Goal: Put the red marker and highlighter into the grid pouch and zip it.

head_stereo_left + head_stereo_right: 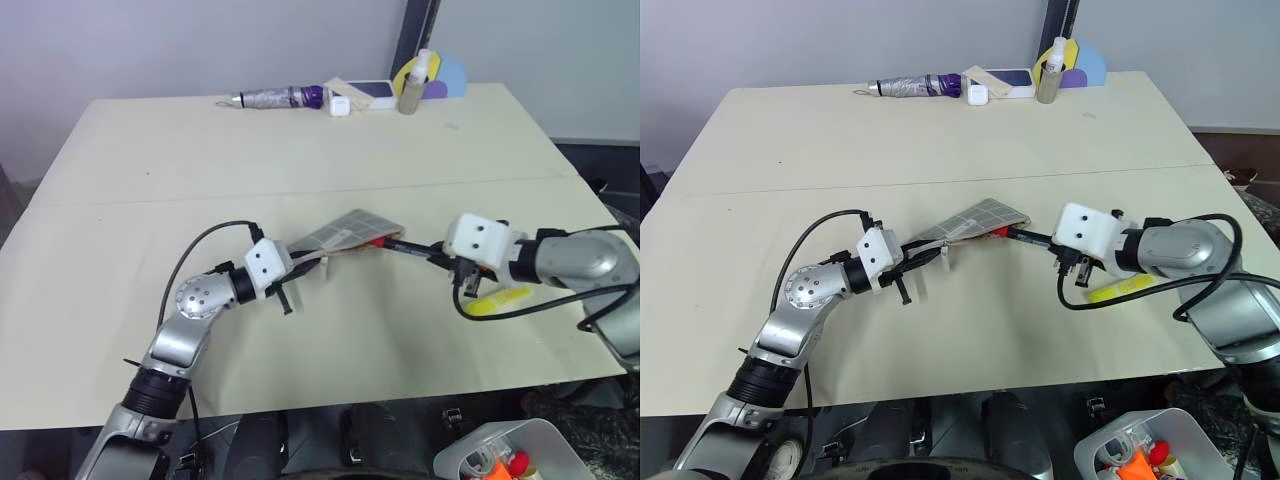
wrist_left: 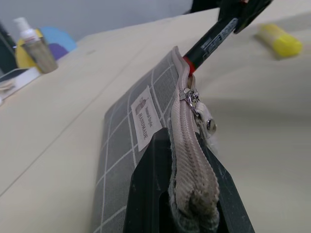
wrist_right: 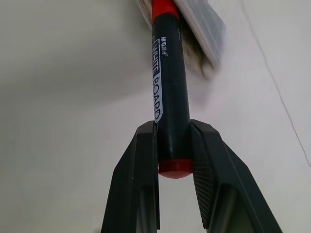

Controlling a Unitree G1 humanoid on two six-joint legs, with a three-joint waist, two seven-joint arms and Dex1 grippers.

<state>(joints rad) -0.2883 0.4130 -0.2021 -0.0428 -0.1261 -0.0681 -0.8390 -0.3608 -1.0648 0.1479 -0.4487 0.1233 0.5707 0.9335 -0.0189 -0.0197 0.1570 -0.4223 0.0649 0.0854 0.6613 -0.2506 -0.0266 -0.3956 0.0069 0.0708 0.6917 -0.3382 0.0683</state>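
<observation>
On the left side of the pale bench [image 1: 120, 260], the left gripper [image 1: 300, 268] had its fingers [image 2: 146, 194] clamped tight on the zipper edge of the grid pouch [image 1: 345, 232], holding it up off the surface at a tilt. The pouch was grey fabric with thin white grid lines, a small white label on its side and a silver zipper pull [image 2: 194, 99] hanging near the open end. Moving right, the red marker [image 1: 1025, 236] bridged the gap between both arms, its red front tip poked right at the pouch mouth, black barrel with white lettering behind it. The right gripper [image 1: 1056, 246] had its fingers [image 3: 141, 165] pinched on the marker's back end, one each side of the barrel, the red cap end sitting between them. Further right, the highlighter [image 1: 500, 299] lay flat on the bench just under the right wrist, chunky and bright yellow, apart from the pouch. Along the far edge sat a silver-and-purple tube [image 1: 275, 98] and a small bottle [image 1: 411, 88].
</observation>
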